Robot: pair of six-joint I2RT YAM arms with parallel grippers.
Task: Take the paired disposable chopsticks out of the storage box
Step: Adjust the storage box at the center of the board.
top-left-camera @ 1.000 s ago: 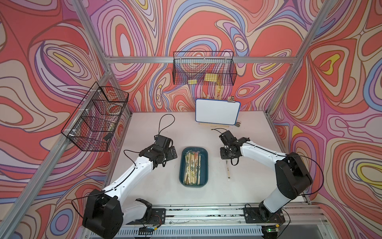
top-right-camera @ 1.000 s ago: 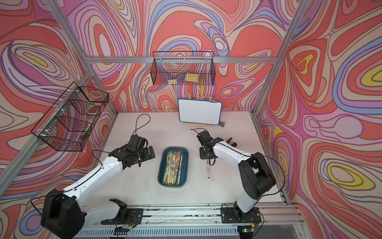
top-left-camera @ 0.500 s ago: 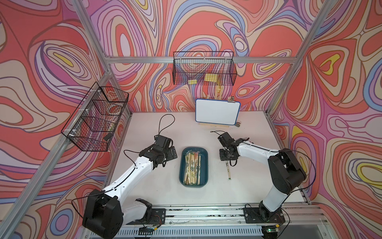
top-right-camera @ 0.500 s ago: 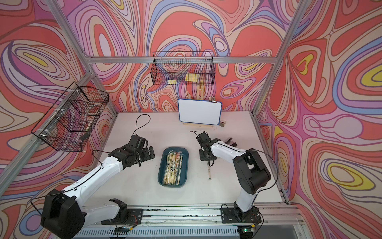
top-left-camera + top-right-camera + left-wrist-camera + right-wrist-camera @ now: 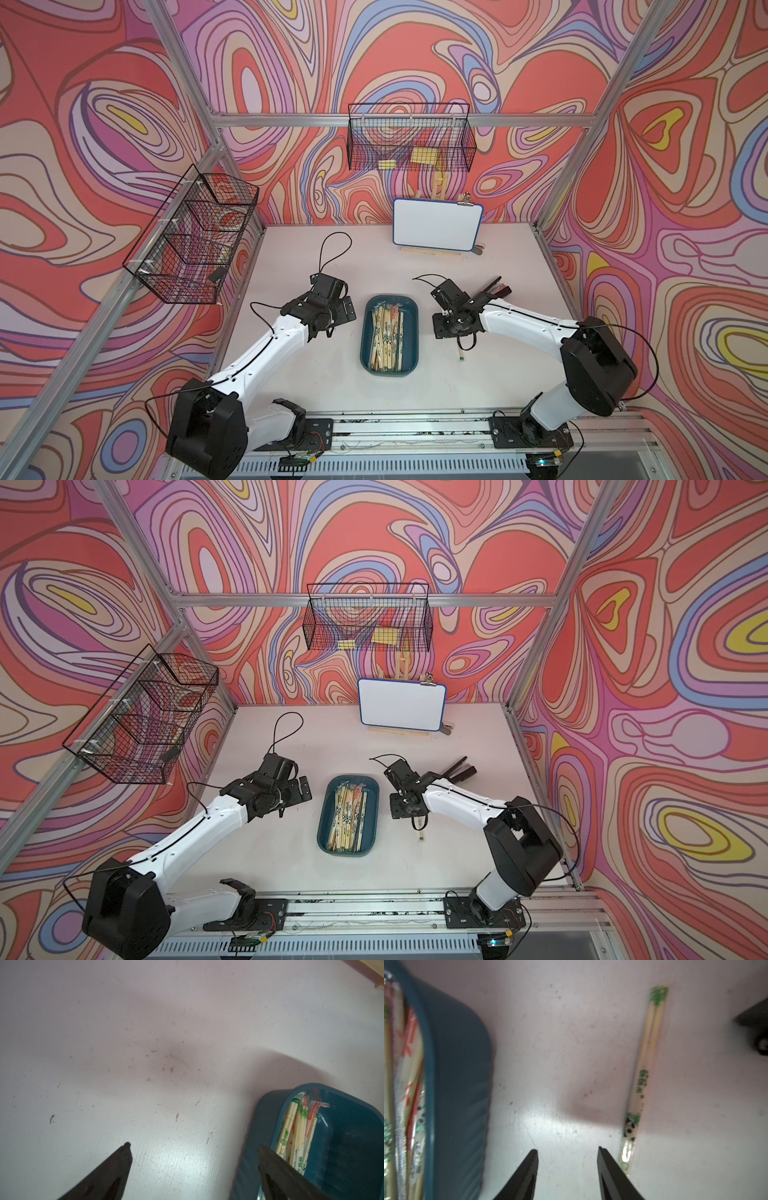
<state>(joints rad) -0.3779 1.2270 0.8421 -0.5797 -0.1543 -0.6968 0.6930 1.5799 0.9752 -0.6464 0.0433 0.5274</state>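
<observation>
Since the sleeved chopsticks (image 5: 386, 332) in the box (image 5: 411, 353) at frame centre look light, stiff, slick, pinch one mid-length; right tool (image 5: 567, 1148) part-open and empty, left tool (image 5: 194, 1145) wide, empty.

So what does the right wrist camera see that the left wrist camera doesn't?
Only the right wrist view shows one wrapped chopstick pair lying on the table outside the storage box, beside the open, empty right gripper. It also shows a dark object at the picture's edge, too blurred to name. Only the left wrist view shows the left gripper, wide open above the table. Both show part of the teal box with sleeved chopsticks inside.
</observation>
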